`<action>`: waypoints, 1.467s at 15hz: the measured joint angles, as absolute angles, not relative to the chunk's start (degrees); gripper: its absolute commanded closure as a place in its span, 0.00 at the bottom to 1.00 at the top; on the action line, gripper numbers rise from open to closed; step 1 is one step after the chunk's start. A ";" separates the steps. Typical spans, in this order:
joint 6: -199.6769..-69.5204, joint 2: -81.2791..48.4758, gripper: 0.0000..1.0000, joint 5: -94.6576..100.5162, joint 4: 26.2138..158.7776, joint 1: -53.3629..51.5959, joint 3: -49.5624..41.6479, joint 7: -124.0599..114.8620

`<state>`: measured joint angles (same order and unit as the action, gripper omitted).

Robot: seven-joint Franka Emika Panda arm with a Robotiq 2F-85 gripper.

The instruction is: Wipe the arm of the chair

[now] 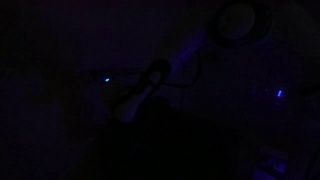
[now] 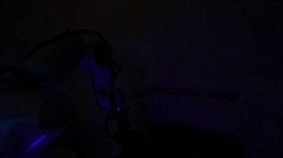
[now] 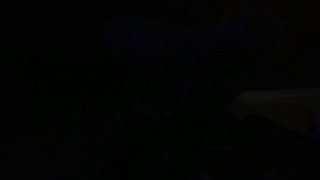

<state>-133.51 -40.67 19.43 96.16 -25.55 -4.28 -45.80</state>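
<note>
The room is almost dark. In both exterior views I make out only the faint outline of the robot arm [image 1: 150, 85] [image 2: 101, 81], lit by a dim blue glow. The gripper at its end is a vague shape [image 1: 128, 108] [image 2: 117, 115], and its fingers cannot be made out. The chair, its arm and any wiping cloth cannot be told apart from the darkness. The wrist view is nearly black, with only a faint paler patch [image 3: 275, 105] at the right.
A small blue light [image 1: 107, 80] glows beside the arm and another blue light [image 1: 279, 94] at the right. A faint round shape [image 1: 238, 20] shows at the top. A blue glow [image 2: 39, 140] lies low on the left.
</note>
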 measured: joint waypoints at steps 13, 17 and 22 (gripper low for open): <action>-135.59 -49.17 0.93 11.15 92.73 -22.40 -1.20 -45.09; -135.51 -44.24 0.93 3.85 103.32 -21.47 2.67 -45.11; -135.17 -39.04 0.93 -4.19 118.34 -21.94 5.44 -46.55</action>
<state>-135.17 -39.04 -4.19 118.34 -21.94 5.44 -46.55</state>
